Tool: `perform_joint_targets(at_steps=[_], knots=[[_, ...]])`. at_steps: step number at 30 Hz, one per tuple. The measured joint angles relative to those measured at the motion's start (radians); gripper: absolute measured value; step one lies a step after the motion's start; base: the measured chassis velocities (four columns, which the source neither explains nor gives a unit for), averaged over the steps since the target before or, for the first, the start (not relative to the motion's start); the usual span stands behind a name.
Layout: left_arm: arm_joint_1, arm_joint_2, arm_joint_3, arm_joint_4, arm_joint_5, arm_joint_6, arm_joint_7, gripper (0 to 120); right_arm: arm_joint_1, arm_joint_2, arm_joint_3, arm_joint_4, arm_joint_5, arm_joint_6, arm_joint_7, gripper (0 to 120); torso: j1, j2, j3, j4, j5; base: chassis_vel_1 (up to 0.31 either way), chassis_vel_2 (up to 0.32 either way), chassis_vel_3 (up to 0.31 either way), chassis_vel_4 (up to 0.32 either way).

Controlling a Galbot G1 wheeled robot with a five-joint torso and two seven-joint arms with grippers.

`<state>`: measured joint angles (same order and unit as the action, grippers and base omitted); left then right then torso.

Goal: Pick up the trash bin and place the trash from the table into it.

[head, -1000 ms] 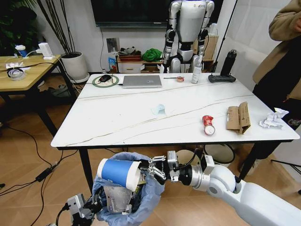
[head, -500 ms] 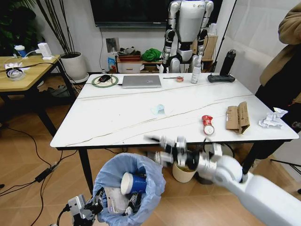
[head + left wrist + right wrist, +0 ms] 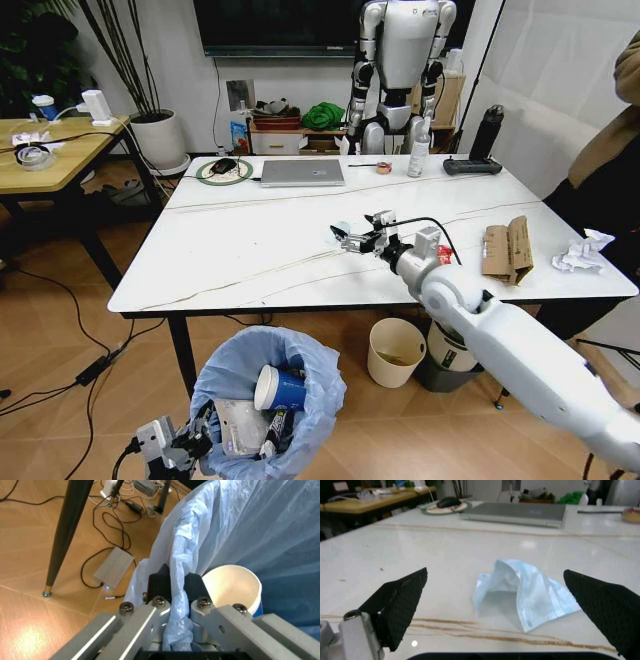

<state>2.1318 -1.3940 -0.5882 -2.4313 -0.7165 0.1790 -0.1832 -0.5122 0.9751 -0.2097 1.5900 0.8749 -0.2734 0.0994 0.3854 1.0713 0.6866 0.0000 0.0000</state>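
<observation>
Now, as things stand:
Right gripper point(image 3: 352, 238): out over the middle of the worktop point(image 3: 250, 250), jaws spread wide, one black pad point(image 3: 400, 603) on either side of the pale-blue face mask point(image 3: 525, 594), not touching it.
Pale-blue face mask: crumpled on the marble top, just at 11 o'clock of the right gripper in the head view.
Left gripper point(image 3: 172, 583): low at 7 o'clock of the head view, below the worktop edge, jaws clamped on the crinkled blue liner at the rim of the trash bin point(image 3: 235, 375).
Trash bin: held off the worktop's near edge; inside lie a blue-and-white paper cup point(image 3: 280, 388) and wrappers.
Remaining trash on the worktop: crushed red can point(image 3: 442, 256), torn brown cardboard point(image 3: 508, 250), crumpled white paper point(image 3: 580, 250), all toward 3 o'clock.
Laptop point(image 3: 302, 172): closed, at the far edge, 12 o'clock.
</observation>
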Motion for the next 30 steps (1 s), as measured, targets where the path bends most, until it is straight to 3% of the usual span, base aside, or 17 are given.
perform_joint_targets(at_steps=[15, 30], knots=[[-0.004, -0.013, -0.001, 0.008, 0.005, -0.001, 0.001, 0, 0.074, 0.155, -0.014, -0.213, -0.029, 0.002, -0.002, 99, 0.0, 0.0, 0.0, 0.0, -0.0003, 0.0, 0.0, 0.0, 0.0], [-0.012, -0.011, 0.0, 0.012, 0.002, -0.001, 0.0, 0, 0.095, 0.19, -0.025, -0.276, -0.065, 0.021, -0.02, 47, 0.0, 0.0, 0.0, 0.0, 0.0, 0.0, 0.0, 0.0, 0.0]])
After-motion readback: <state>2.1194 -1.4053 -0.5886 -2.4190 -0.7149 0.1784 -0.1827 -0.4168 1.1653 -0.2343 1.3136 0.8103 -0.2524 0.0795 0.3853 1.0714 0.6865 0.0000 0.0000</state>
